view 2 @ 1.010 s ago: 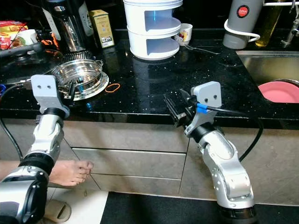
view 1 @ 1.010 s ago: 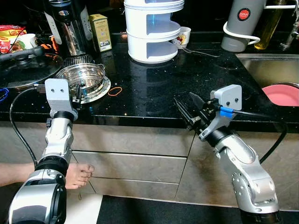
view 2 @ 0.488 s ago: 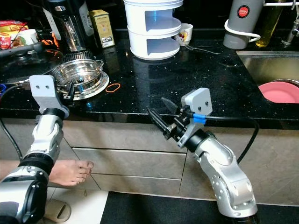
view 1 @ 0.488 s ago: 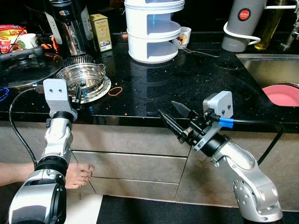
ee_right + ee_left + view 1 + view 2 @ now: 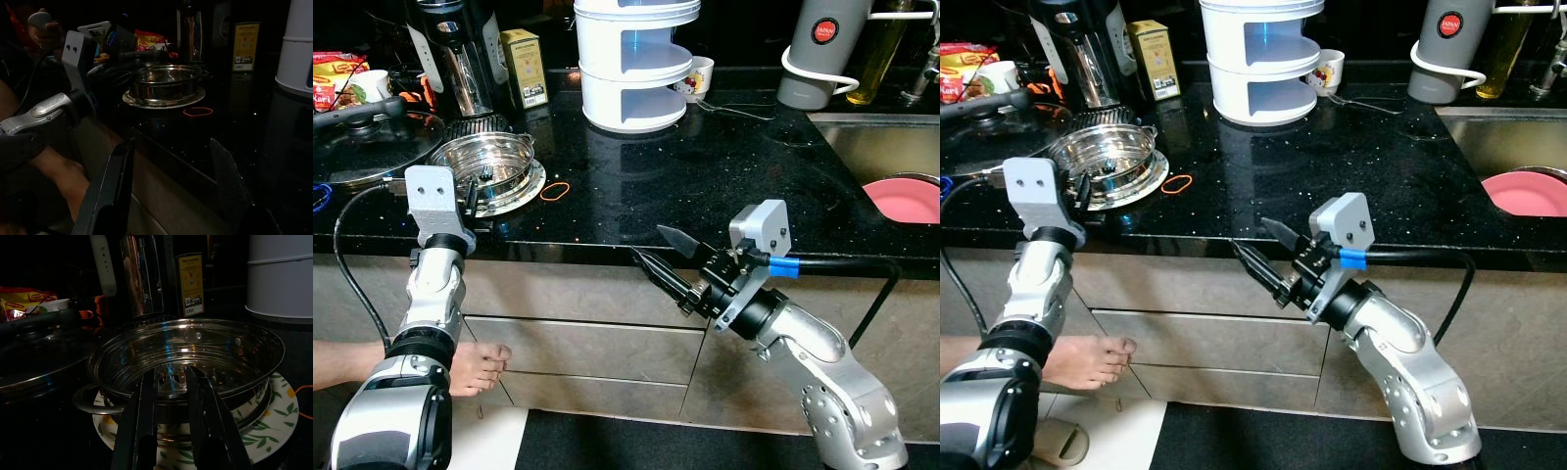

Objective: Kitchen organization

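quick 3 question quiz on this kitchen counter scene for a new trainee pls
1. True or false: the steel steamer pot sits on a patterned plate.
2. Which gripper has its fingers spread wide: A left gripper, B right gripper?
3. Fill in: the orange rubber band lies on the black ____.

Key: 1 true; 2 B; 3 counter.

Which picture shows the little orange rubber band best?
The left eye view: the orange rubber band lies in plain sight on the black counter, beside the flowered plate. Right eye matches; right wrist shows it dim; left wrist just an edge.
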Robot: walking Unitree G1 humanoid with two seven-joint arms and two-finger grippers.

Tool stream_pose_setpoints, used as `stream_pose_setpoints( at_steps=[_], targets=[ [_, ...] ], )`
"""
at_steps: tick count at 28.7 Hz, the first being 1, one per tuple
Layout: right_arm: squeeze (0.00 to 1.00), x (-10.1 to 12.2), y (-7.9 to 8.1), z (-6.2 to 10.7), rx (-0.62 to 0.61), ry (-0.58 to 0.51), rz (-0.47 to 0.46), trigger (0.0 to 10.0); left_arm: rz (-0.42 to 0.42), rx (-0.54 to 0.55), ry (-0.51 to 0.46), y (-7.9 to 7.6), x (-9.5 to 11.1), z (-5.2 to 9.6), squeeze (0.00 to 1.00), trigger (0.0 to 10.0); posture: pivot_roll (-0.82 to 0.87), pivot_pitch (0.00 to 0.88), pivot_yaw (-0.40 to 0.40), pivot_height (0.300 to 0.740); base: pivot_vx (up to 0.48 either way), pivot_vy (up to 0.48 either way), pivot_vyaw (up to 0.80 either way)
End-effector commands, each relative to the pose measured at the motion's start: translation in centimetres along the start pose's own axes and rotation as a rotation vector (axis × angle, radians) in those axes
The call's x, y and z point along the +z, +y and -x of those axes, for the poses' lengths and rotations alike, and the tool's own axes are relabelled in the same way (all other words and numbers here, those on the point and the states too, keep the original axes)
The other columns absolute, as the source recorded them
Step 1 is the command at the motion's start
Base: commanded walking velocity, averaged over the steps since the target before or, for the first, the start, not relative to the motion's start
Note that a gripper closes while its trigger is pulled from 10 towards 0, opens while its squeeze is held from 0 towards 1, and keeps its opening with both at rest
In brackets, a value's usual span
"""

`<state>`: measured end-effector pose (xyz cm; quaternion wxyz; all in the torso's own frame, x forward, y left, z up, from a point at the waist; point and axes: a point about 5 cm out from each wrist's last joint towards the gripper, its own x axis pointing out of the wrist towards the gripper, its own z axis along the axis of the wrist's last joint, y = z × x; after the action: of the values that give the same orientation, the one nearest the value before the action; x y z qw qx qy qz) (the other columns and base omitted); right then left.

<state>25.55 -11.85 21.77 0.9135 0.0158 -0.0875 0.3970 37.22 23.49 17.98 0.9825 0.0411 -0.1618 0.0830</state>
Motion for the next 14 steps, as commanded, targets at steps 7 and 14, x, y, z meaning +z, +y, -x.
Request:
stream_pose_setpoints(
  at_steps=[7,14],
  targets=[
    [0.00,0.2,0.4,-0.1,0.020,-0.004,0.000,10.0,-0.001,0.015,0.002,0.7,0.3,-0.2,0.00,0.0,-0.18,0.069,0.046,0.740,0.000,0.000,0.00],
    [0.00,0.3,0.5,-0.5,0.024,-0.026,-0.017,10.0,-0.010,-0.056,-0.162,-0.6,4.0,-1.8,0.00,0.0,-0.17,0.059,0.047,0.740,0.000,0.000,0.00]
  ],
)
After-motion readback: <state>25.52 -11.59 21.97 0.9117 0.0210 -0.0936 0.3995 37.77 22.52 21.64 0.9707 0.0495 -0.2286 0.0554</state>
